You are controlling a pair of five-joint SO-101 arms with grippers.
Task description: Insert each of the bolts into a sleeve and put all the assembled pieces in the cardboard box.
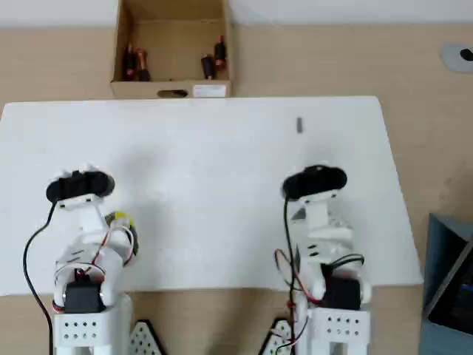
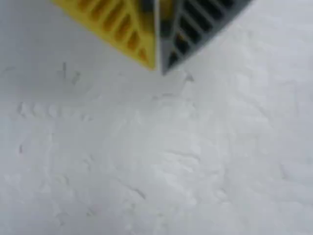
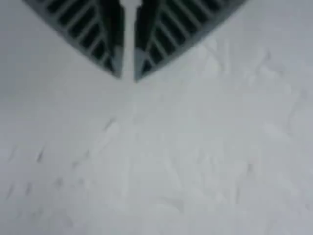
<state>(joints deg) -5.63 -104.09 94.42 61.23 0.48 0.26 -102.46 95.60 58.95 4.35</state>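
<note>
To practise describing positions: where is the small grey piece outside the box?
High view: the small grey piece lies on the white mat near its far edge, ahead of the right arm, right of the cardboard box.

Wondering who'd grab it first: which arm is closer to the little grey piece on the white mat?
Right. The grey piece lies just ahead of the right arm; the left arm sits far across the mat.
</note>
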